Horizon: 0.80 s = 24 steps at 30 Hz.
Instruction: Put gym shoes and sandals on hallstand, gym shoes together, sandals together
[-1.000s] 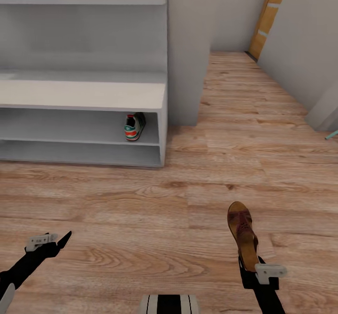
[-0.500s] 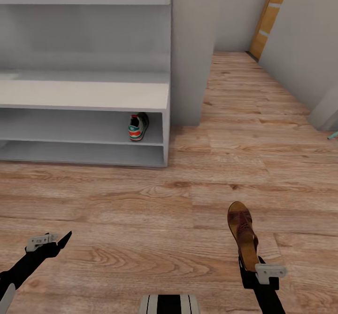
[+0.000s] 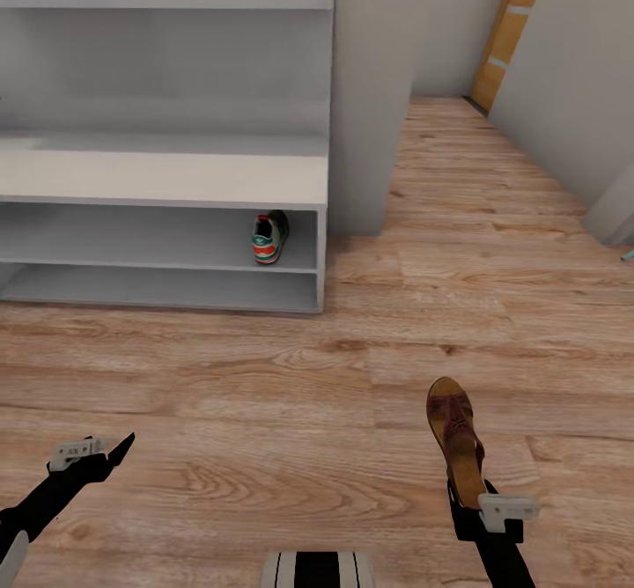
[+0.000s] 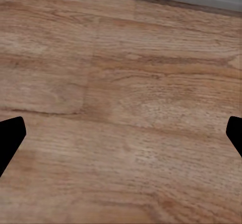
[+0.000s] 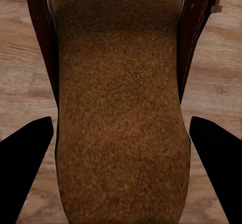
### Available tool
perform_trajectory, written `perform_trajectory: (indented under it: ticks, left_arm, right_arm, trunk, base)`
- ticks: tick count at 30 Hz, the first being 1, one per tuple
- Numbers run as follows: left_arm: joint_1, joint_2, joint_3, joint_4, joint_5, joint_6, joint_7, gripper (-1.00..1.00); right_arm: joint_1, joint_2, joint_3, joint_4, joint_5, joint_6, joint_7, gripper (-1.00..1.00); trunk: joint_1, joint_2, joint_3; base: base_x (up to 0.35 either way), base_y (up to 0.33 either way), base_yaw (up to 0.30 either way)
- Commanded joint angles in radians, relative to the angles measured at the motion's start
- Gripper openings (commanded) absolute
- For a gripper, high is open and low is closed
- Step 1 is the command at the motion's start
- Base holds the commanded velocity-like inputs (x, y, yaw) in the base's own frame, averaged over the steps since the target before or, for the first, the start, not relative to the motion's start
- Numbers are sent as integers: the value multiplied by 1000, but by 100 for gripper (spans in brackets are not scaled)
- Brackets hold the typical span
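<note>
Head view is showing you the hallstand [image 3: 167, 179] at the upper left, a long pale grey unit with a flat top and two open tiers, standing on the wood-grain corridor floor [image 3: 291, 377]. One gym shoe [image 3: 269, 237] is sitting on the upper open tier, close to the unit's right end, its orange-red and green heel facing you. A grey wall section [image 3: 365, 86] is rising just right of the hallstand, and an orange door frame [image 3: 512, 29] is standing at the far end of the corridor.

Your right gripper [image 3: 475, 504] is reaching forward at the lower right and is carrying a sandal [image 3: 456, 443], a dark brown one with its toe pointing away from you, above the planks and well apart from the hallstand. Right wrist view is giving you the sandal's tan sole [image 5: 121, 108] lying between the two black fingers [image 5: 25, 158], with brown straps along both edges; the jaws are closed onto its sides.

Your left gripper [image 3: 106, 454] is hanging at the lower left over bare floor. Left wrist view is showing its two fingertips [image 4: 10, 138] spread wide apart with nothing but planks between them.
</note>
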<state>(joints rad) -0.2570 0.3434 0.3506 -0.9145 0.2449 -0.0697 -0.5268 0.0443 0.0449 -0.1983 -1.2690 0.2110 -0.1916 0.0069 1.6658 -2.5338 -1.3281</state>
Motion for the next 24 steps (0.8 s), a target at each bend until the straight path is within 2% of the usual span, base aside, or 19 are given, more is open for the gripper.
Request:
perform_trajectory:
  ticks: [1,19,22,24]
  left_arm:
    - [-1,0,1,2,5,-1,-6,100]
    - [-1,0,1,2,6,-1,-6,100]
    - [-1,0,1,2,6,-1,-6,100]
    - [-1,0,1,2,6,-1,-6,100]
  right_arm:
    - [0,1,-3,-1,10,-2,1,-100]
    - [0,3,-4,-2,8,-2,-2,-100]
    - [0,7,-7,-4,8,-2,-15,-100]
    - [-4,14,-9,-4,7,-2,-49,-100]
  trunk:
    - [0,0,-1]
    - [0,0,-1]
    - [0,0,-1]
    - [0,0,-1]
  base:
    - [0,241,0]
    - [0,270,0]
    - [0,280,0]
    - [0,263,0]
